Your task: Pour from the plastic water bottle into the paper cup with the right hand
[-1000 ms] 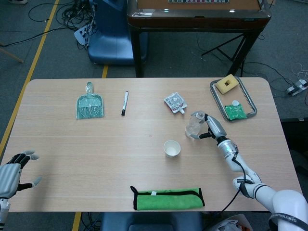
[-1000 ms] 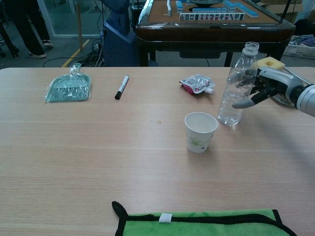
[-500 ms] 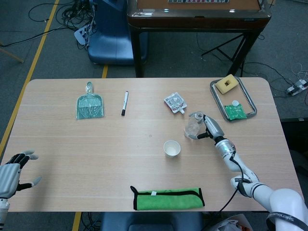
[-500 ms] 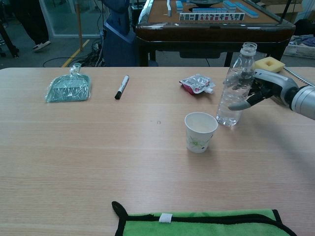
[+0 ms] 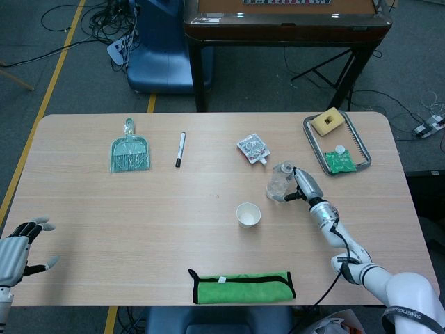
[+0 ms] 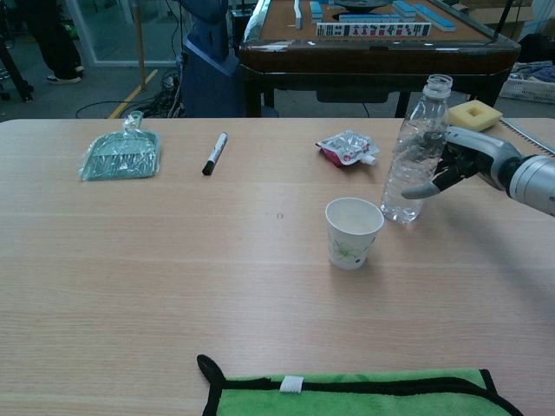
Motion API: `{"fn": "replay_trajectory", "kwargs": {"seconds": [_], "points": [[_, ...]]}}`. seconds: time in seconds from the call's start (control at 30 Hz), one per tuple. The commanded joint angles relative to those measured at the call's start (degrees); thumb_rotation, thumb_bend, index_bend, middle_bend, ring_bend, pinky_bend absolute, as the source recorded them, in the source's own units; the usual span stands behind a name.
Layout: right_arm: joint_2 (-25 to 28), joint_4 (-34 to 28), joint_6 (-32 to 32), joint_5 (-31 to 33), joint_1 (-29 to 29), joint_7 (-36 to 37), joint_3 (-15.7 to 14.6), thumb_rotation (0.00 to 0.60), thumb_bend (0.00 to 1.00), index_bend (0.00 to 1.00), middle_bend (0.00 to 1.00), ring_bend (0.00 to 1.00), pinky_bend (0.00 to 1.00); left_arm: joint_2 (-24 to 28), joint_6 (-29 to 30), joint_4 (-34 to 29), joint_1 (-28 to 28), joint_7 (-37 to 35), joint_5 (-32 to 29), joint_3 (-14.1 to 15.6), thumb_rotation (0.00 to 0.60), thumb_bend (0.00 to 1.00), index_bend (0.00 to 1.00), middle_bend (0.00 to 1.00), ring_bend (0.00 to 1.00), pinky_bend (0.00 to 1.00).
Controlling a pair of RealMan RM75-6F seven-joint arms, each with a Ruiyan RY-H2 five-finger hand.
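A clear plastic water bottle (image 5: 278, 184) (image 6: 414, 156) with no cap stands upright on the table, just right of and behind the white paper cup (image 5: 248, 214) (image 6: 353, 231). My right hand (image 5: 304, 186) (image 6: 464, 160) grips the bottle's middle from the right. Its thumb crosses the front and its fingers wrap around behind. The cup stands upright, a short gap from the bottle. My left hand (image 5: 17, 250) hovers at the table's near left corner with its fingers spread and nothing in it.
A green cloth (image 5: 242, 287) (image 6: 355, 394) lies along the near edge. A black marker (image 5: 180, 149), a green dustpan (image 5: 130, 152) and a snack packet (image 5: 253, 149) lie further back. A metal tray (image 5: 314, 136) with a yellow sponge (image 6: 475, 113) sits at the far right.
My right hand and the bottle shifted slightly left; the bottle's tilt has hardly changed. The left hand has not moved.
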Motion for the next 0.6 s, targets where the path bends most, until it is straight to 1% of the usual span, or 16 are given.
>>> {"fn": "replay_trajectory", "kwargs": {"seconds": [0.03, 0.43, 0.6], "points": [[-0.16, 0.15, -0.18, 0.25, 0.02, -0.36, 0.12, 0.600, 0.00, 0.29, 0.32, 0.20, 0.31, 0.03, -0.01, -0.02, 0.04, -0.07, -0.02, 0.03, 0.600, 0.15, 0.34, 0.23, 0.23, 0.47], [-1.16, 0.89, -0.73, 1.49, 0.17, -2.42, 0.94, 0.600, 0.00, 0.42, 0.43, 0.30, 0.31, 0.26, 0.02, -0.30, 0.12, -0.03, -0.14, 0.01, 0.600, 0.15, 0.34, 0.23, 0.23, 0.47], [-1.38, 0.99, -0.87, 2.01, 0.26, -3.35, 1.40, 0.600, 0.04, 0.49, 0.48, 0.34, 0.35, 0.29, 0.11, -0.26, 0.21, -0.17, -0.12, 0.02, 0.600, 0.15, 0.34, 0.23, 0.23, 0.47]]}}
